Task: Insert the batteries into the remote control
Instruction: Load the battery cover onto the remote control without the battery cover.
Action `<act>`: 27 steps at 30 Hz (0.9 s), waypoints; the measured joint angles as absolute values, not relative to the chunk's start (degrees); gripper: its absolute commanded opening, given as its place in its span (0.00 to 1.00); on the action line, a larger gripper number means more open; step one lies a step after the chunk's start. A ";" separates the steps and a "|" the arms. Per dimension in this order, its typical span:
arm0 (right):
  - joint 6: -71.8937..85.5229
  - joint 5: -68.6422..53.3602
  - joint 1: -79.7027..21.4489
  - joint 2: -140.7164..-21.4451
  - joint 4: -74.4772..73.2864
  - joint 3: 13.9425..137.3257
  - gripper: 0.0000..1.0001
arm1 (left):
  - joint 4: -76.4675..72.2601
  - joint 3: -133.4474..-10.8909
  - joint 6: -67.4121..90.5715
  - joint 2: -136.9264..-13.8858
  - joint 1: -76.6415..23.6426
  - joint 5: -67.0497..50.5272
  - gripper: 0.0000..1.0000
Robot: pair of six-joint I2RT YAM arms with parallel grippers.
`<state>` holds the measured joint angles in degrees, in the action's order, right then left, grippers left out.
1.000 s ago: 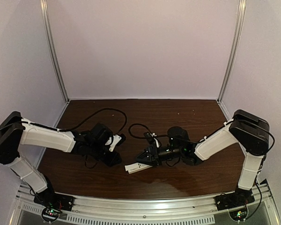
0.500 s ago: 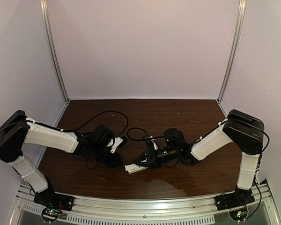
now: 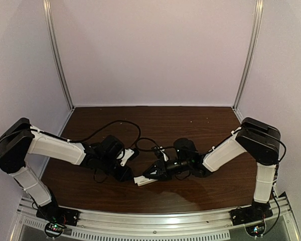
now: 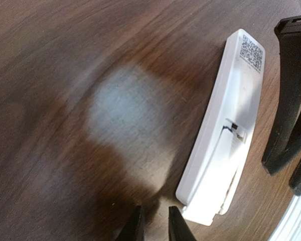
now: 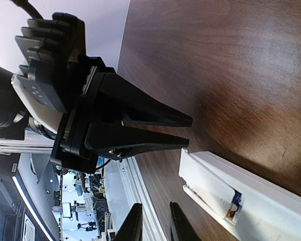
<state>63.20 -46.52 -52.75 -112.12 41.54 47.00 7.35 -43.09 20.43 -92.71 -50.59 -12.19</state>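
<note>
The white remote control (image 3: 144, 180) lies back up on the dark table, between my two grippers. In the left wrist view the remote (image 4: 231, 90) shows a QR label, and its cover (image 4: 215, 170) sits partly slid over the battery bay. A bluish-purple battery end (image 5: 236, 198) and an orange-red one (image 5: 231, 213) show in the gap at the cover's edge. My left gripper (image 3: 128, 174) (image 4: 153, 226) is nearly shut and empty, just off the remote's cover end. My right gripper (image 3: 146, 174) (image 5: 153, 221) is nearly shut and empty, low beside the remote (image 5: 261, 211).
Black cables (image 3: 115, 123) loop over the table behind both wrists. An aluminium rail (image 3: 150, 221) runs along the near edge. Pale walls close the back and sides. The right gripper's fingers (image 4: 291, 100) stand close along the remote's far side.
Both grippers have closed in on the remote: the right one moved down, the left one moved right and nearer. The remote has stayed in place.
</note>
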 measured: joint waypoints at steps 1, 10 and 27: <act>63.20 -46.52 -52.75 -112.25 41.52 47.00 0.20 | 7.27 -43.13 20.43 -92.84 -50.68 -12.34 0.17; 63.18 -46.54 -52.75 -112.53 41.30 47.03 0.18 | 6.98 -43.29 20.40 -93.60 -51.22 -13.10 0.17; 63.16 -46.72 -52.75 -112.55 41.08 47.55 0.15 | 7.60 -43.05 21.87 -92.71 -51.22 -11.25 0.23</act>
<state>63.16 -46.72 -52.75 -112.55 41.08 47.55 7.60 -43.05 21.87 -92.71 -51.22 -11.25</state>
